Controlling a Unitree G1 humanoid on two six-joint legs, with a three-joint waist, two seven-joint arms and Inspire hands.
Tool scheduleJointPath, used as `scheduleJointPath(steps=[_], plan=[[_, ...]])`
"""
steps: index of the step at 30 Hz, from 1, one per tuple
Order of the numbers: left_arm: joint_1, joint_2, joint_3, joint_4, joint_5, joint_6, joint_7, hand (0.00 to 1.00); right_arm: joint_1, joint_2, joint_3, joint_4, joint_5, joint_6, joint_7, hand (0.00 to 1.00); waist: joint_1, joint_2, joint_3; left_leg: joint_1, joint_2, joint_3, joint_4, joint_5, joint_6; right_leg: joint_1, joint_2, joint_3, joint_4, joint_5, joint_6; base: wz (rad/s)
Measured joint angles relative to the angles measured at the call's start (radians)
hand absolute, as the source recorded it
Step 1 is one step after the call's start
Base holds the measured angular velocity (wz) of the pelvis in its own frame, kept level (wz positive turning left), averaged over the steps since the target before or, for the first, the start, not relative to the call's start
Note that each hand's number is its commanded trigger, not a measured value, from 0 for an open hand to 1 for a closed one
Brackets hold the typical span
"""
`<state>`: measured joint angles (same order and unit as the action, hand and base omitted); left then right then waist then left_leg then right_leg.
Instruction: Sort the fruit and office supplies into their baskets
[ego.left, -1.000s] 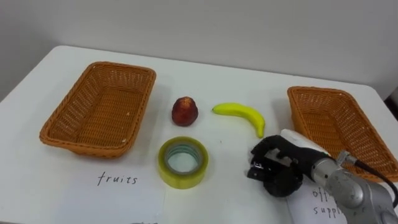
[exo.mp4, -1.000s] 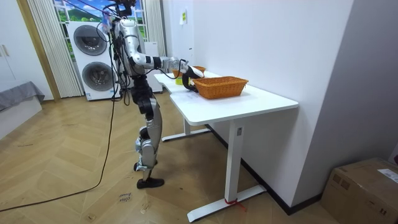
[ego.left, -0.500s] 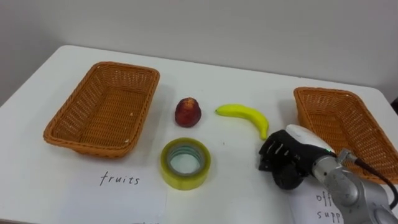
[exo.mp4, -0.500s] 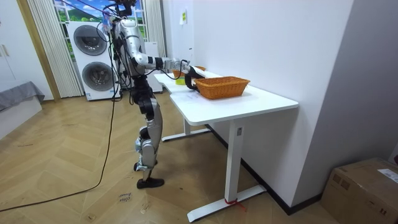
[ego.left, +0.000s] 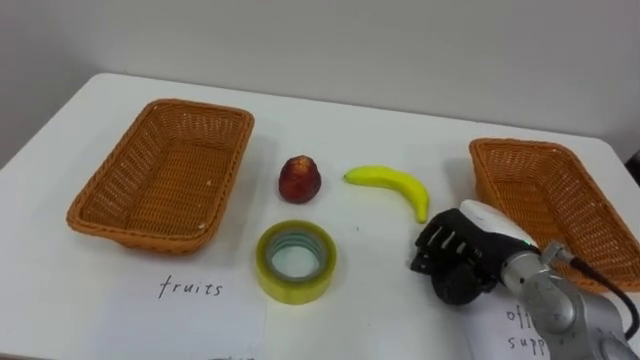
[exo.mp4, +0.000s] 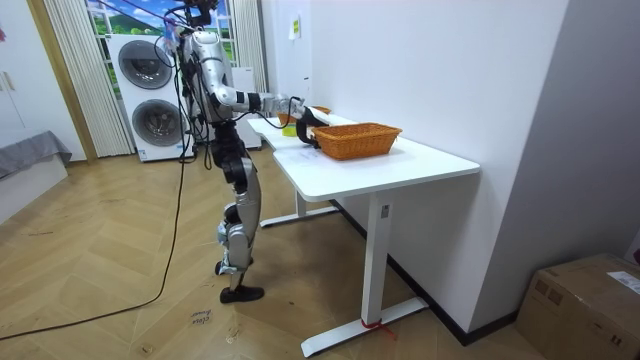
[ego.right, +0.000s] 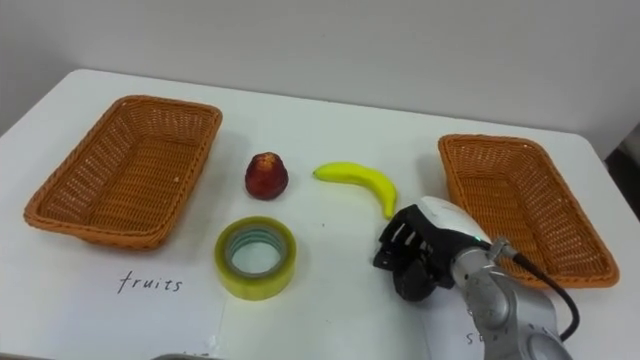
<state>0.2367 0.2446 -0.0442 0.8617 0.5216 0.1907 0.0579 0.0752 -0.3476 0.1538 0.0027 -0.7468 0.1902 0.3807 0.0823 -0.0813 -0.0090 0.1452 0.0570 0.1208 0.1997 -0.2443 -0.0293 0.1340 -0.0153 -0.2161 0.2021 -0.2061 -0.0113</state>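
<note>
"Left eye view first: where is the right hand (ego.left: 455, 262)?"

"Low over the white table (ego.left: 360, 120), toward its near right corner. Its fingers are curled around a dark, rounded object. A handwritten paper (ego.left: 490, 335) lies on the table under the wrist."

"And the fruit?"

"The banana (ego.left: 388, 184) lies just beyond the fingers, not touching them. The red fruit (ego.left: 299, 178) sits upright further to the hand's left, past the banana. Both are on the bare tabletop, not in a basket."

"Office supplies?"

"The yellow tape (ego.left: 296, 261) lies flat to the hand's left, about level with it. A second paper (ego.left: 200, 320) lies left of the tape, at the near edge."

"The baskets?"

"The right basket (ego.left: 520, 146) stands just to the hand's right. The left basket (ego.left: 100, 190) is well off to its left, beyond the tape and the fruit."

"What of the room?"

"In the room view the robot stands upright at the table's end on the room view's left, with its right arm held out over the top. The table stands against a white wall. The floor (exo.mp4: 120, 280) is herringbone wood. Two stacked washers (exo.mp4: 150, 85) and a curtain (exo.mp4: 70, 70) are behind the robot. A cardboard box (exo.mp4: 590, 295) sits on the floor at the room view's right."
</note>
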Motion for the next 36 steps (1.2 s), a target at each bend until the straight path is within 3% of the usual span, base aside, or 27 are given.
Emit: scheduleJointPath(steps=[7, 9, 11, 14, 27, 36], plan=[[0.000, 0.003, 0.001, 0.003, -0.002, -0.040, 0.018, 0.00, 0.046, 0.001, 0.004, -0.123, 0.039, 0.007, 0.051, 1.00, 0.001, -0.017, 0.0048, -0.015, 0.000, 0.021, 0.003, 0.000, 0.000, -0.032, 0.001, 0.027, 0.004, 0.000, 0.000, -0.12], [0.000, 0.002, 0.001, 0.002, -0.002, -0.048, 0.018, 0.00, 0.048, 0.001, 0.002, -0.159, 0.057, 0.007, 0.082, 1.00, -0.001, -0.016, 0.0064, -0.018, 0.001, 0.028, 0.003, 0.000, 0.000, -0.043, 0.002, 0.037, 0.006, 0.001, 0.000, -0.13], [-0.001, 0.000, 0.001, 0.006, -0.002, -0.058, 0.018, 0.00, 0.048, 0.001, -0.003, -0.213, 0.103, -0.003, 0.108, 1.00, -0.002, -0.007, 0.0147, -0.019, 0.002, 0.040, 0.003, 0.000, 0.000, -0.050, 0.002, 0.050, 0.020, 0.001, 0.000, -0.17], [-0.003, 0.000, 0.008, 0.032, -0.002, -0.076, 0.018, 0.00, 0.041, 0.006, -0.037, -0.264, 0.174, -0.027, 0.120, 1.00, -0.007, -0.003, 0.0193, -0.015, 0.001, 0.045, -0.001, 0.001, 0.001, -0.051, 0.002, 0.054, 0.022, 0.001, 0.000, -0.06], [0.011, -0.009, 0.041, 0.065, -0.002, -0.109, 0.001, 0.00, -0.008, 0.027, -0.136, -0.341, 0.327, -0.103, 0.073, 1.00, -0.001, -0.008, 0.0171, -0.010, 0.002, 0.043, 0.003, 0.001, 0.001, -0.047, 0.003, 0.053, 0.019, 0.001, 0.000, 0.00], [0.041, -0.027, 0.041, 0.083, -0.002, -0.109, 0.026, 0.00, -0.021, 0.027, -0.186, -0.341, 0.385, -0.108, 0.030, 1.00, -0.015, -0.007, 0.0172, 0.000, 0.002, 0.041, -0.001, 0.001, 0.001, -0.046, 0.005, 0.063, 0.025, 0.002, -0.001, -0.02]])
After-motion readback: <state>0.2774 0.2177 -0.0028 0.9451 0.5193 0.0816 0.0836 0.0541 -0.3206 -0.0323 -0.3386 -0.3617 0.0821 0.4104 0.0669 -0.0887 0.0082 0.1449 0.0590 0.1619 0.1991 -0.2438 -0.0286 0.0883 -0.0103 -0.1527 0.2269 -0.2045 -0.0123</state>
